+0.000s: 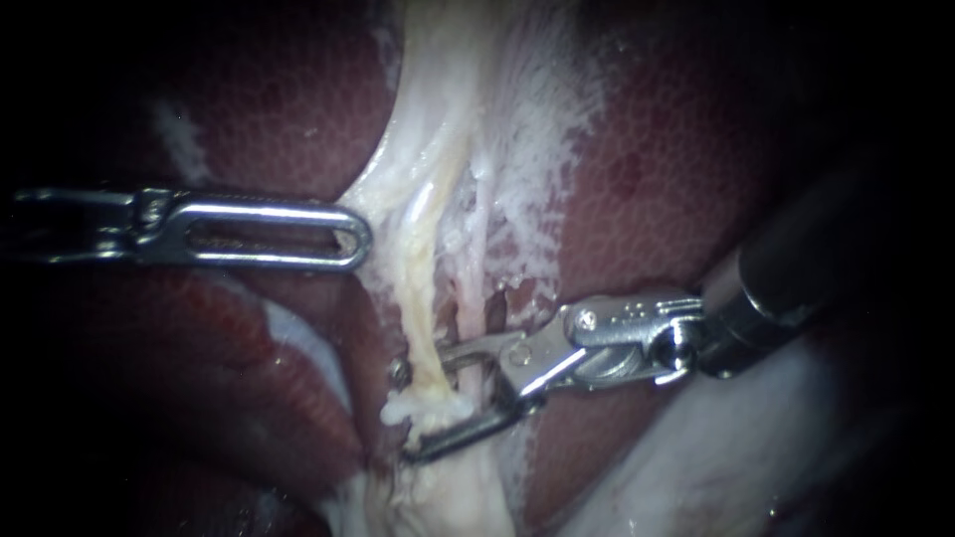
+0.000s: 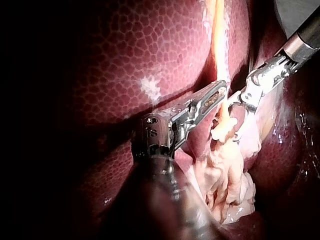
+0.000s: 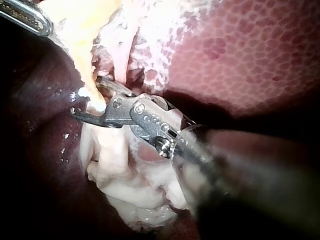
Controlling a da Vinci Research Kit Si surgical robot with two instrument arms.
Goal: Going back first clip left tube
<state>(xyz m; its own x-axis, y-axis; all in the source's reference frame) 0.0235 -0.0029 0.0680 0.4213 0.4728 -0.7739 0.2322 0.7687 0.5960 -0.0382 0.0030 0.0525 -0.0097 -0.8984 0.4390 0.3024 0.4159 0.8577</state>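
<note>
1. Right instrument [image 3: 86, 97]: blurred shaft, bright metal hand, jaws standing apart with a clear gap.
2. Between those jaws, the blunt whitish end of a pale yellow tube [image 3: 80, 55]; cannot tell whether either jaw presses on it.
3. Beside the tube, frayed white tissue [image 3: 160, 45], then mottled red liver [image 3: 250, 60].
4. Under the hand, a glistening lump of pale tissue [image 3: 135, 190].
5. Well ahead, the slotted tip of the left instrument [image 3: 42, 24], just beside the tube.

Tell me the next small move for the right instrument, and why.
Probably draw the right instrument straight back along its shaft, jaws kept open. They stand open on either side of the pale tube, so lifting or swinging sideways would likely snag it.
</note>
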